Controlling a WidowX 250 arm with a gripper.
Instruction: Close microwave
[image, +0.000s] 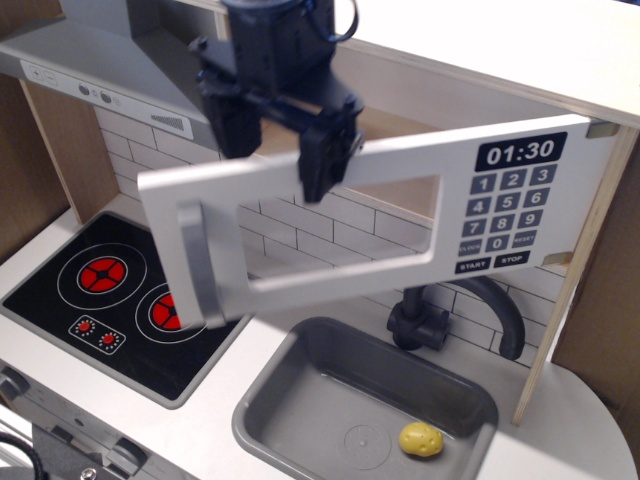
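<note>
The microwave door (452, 205) is white, hinged at the right, and stands partly open over the sink. It has a grey bar handle (196, 262) at its left end, a clear window, a black clock display (520, 152) and a grey keypad (503, 216). The wooden cavity (400, 125) shows behind it. My black gripper (275, 155) is open and straddles the door's top edge left of centre. One finger (318, 165) is in front of the door; the other (228, 115) drops behind it.
A grey slanted range hood (100, 65) is at the upper left. A black stove top (100, 290) with red burners lies below it. A grey sink (300, 400) holds a yellow toy (421, 439). A black faucet (425, 325) stands behind it. A wooden side panel (590, 300) is at the right.
</note>
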